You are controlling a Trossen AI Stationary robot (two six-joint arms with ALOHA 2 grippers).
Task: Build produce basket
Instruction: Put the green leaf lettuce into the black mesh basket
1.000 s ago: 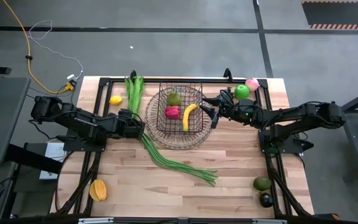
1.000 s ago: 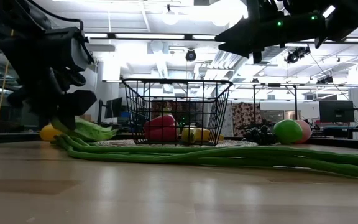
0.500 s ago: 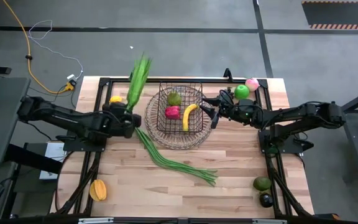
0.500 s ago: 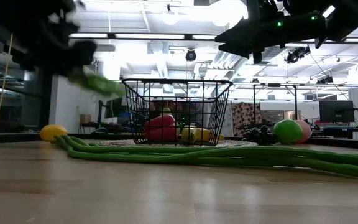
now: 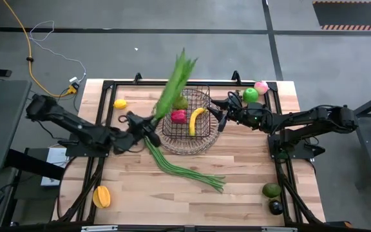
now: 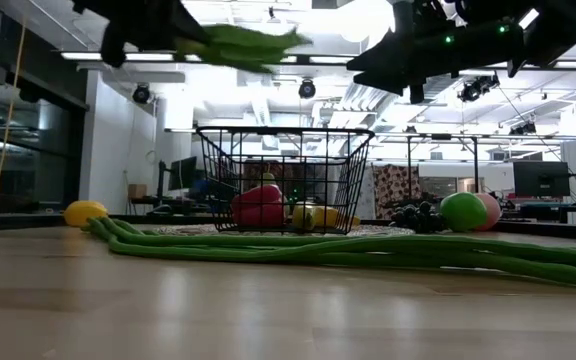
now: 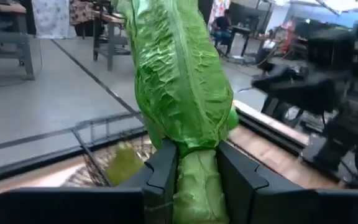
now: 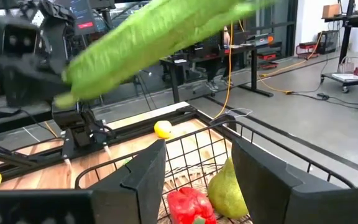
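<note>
My left gripper (image 5: 143,126) is shut on a long green lettuce head (image 5: 173,81) just left of the basket (image 5: 201,138). The lettuce slants up, its leafy end high above the basket's far side (image 6: 238,45). The dark wire basket (image 6: 286,180) holds a green pear (image 5: 181,102), a red pepper (image 5: 178,116) and a banana (image 5: 196,120). My right gripper (image 5: 221,120) is open and hovers at the basket's right rim, touching nothing (image 8: 207,180). Long green beans (image 5: 179,164) lie on the table from the basket's left toward the near side. My left gripper pinches the lettuce's pale stalk end (image 7: 197,180) between its two fingers (image 7: 164,171). The fingers lie along the lettuce, pointing toward the basket. The lettuce is lifted clear of the table and sticks out past the fingertips, slanting upward (image 7: 179,74).
A lemon (image 5: 120,104) lies far left. Green (image 5: 250,94) and pink (image 5: 261,86) apples sit at the far right corner. An orange fruit (image 5: 101,196) lies near left. An avocado (image 5: 271,189) and a dark fruit (image 5: 275,207) lie near right. Bare wood shows mid-table, near side.
My left gripper has lifted the lettuce off the table's far left part and moved up and right toward the basket. The lettuce has swung from lying on the wood to slanting over the basket's far side. The right arm has kept still.
</note>
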